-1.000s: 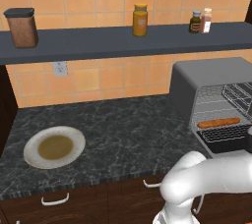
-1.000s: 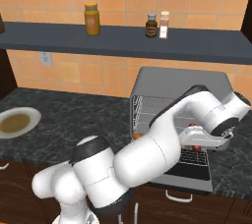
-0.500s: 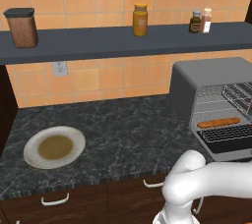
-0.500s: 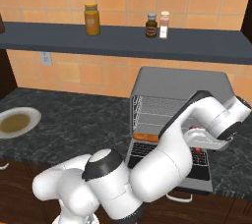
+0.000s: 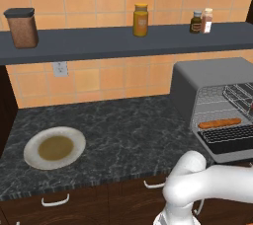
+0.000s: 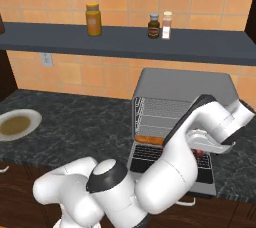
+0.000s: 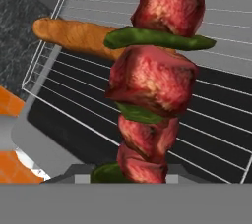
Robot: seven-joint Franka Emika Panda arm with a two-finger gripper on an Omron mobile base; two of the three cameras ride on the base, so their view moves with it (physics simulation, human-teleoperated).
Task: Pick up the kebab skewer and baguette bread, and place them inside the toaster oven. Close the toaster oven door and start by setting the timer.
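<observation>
Kebab skewer (image 7: 152, 95) of red chunks, gripped by two-finger gripper (image 6: 202, 148), hangs over grey toaster oven's wire rack (image 7: 216, 115) — beside orange-brown baguette (image 7: 74, 36) — release likely next.

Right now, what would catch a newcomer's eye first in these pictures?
The skewer of red meat and green pepper looms in the hand view, held in the gripper over the oven's rack. Behind it the baguette already lies on that rack, inside the open toaster oven at the counter's right end.
</observation>
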